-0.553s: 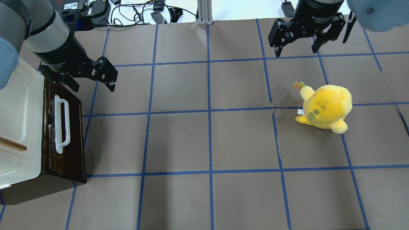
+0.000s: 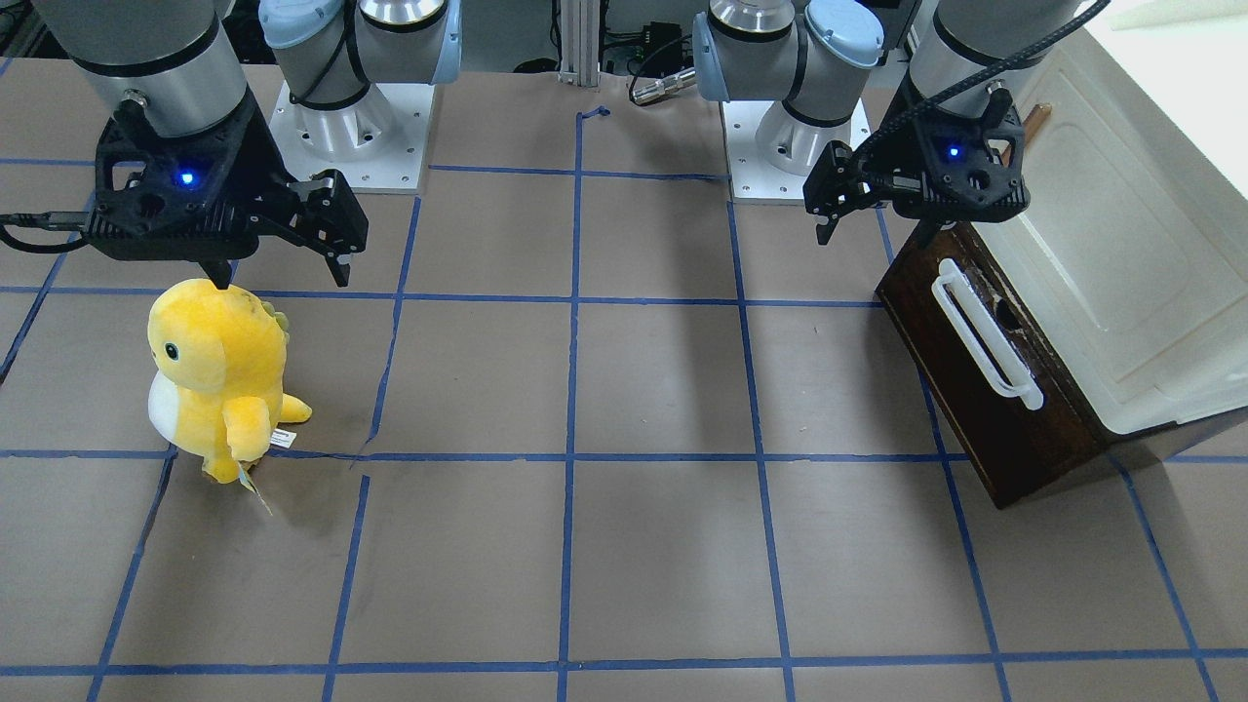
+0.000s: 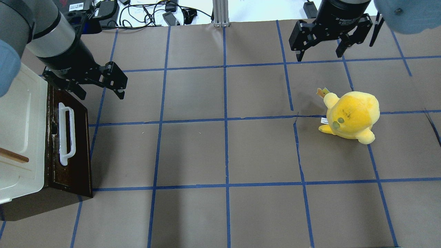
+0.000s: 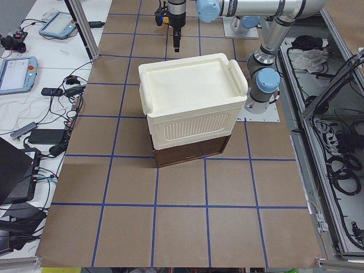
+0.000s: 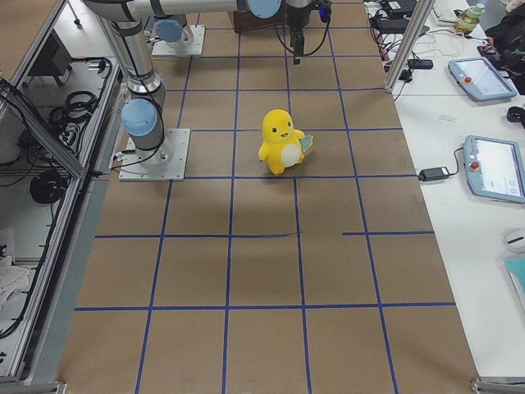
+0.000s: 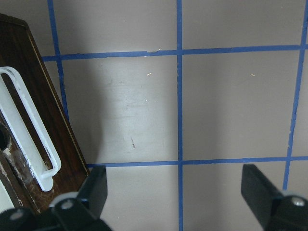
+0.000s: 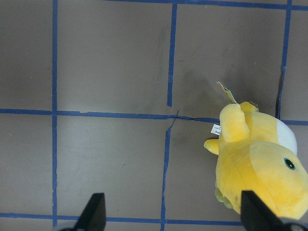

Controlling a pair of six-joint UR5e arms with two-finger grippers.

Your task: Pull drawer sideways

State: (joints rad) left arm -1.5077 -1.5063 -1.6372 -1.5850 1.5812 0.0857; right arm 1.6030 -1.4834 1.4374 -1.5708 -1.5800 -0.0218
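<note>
- Spanning the overhead view, the brown table [image 3: 227, 151] is carrying a grid of blue tape.
- The cream-white cabinet [image 3: 20, 120] is sitting at the table's 9 o'clock edge.
- The drawer [image 3: 81, 151] is lying close against the cabinet's 3 o'clock side, its dark front facing the table's middle.
- The yellow plush toy [image 3: 351, 117] is standing at 3 o'clock, well apart from the drawer.
- The left gripper [image 3: 102, 93] is hovering at 1 o'clock of the drawer's far end, jaws spread and gripping nothing.
- The right gripper [image 3: 319, 55] is hanging at 11 o'clock of the plush toy, jaws spread, also gripping nothing.
- The white handle [image 3: 62, 137] is running along the drawer front, untouched.
</note>
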